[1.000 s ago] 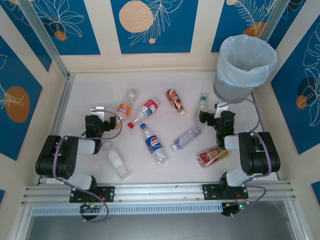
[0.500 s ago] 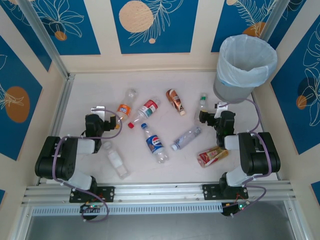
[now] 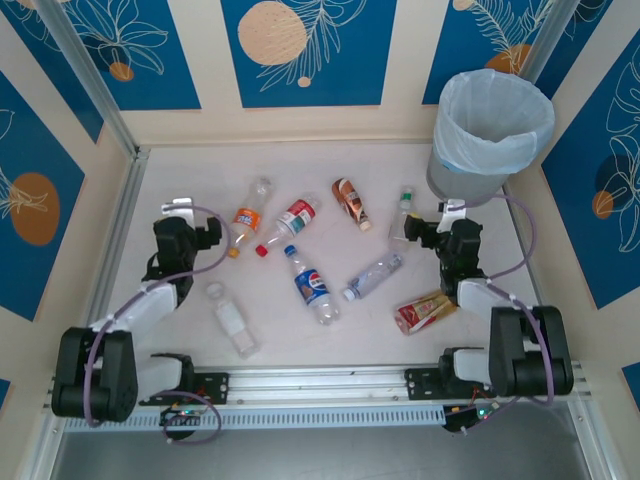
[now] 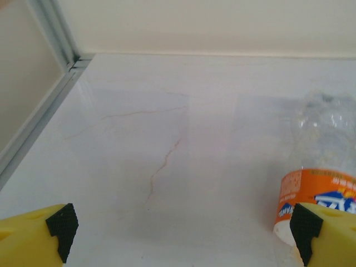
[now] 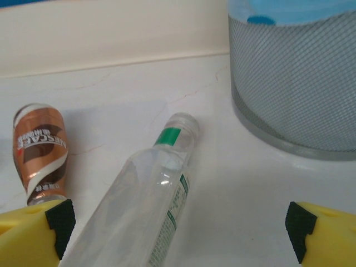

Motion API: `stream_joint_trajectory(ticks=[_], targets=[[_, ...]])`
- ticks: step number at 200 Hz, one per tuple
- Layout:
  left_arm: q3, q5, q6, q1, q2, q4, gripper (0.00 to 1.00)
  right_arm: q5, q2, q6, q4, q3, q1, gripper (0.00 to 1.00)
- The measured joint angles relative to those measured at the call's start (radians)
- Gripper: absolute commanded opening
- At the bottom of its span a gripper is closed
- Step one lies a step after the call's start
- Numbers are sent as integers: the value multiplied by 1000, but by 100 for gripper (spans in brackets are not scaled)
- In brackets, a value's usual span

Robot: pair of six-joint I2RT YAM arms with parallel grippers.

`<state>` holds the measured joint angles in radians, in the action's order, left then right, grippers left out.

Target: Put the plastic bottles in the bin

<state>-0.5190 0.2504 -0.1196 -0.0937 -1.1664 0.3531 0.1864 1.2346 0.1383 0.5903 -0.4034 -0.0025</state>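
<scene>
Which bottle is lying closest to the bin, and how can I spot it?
Look for the big round grey bin with a pale bag in it, at the far right corner of the table. Just left of its base lies a small clear bottle. It has a green band around its neck and see-through sides, while the brown Nescafe bottle next to it has a brown wrapper.

I'm looking into a lab test booth: aluminium rails [image 3: 320,385] along the bottom edge, blue patterned wall panels [image 3: 340,70] across the top.
</scene>
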Motion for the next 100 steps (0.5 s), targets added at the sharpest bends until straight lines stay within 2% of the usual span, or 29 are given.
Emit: stream_joint_trajectory(ticks=[24,60,100], targets=[[-80,24,-152,0,69,-154,99,16,-105,19,-111,-25,-2,99],[-115,12,-377,-5,148,-391,99,21,-237,82,-217,-39,-5,99],[-207,-35,-582,-29,142,-776,99,69,-269,202,-375,-91,-6,99]])
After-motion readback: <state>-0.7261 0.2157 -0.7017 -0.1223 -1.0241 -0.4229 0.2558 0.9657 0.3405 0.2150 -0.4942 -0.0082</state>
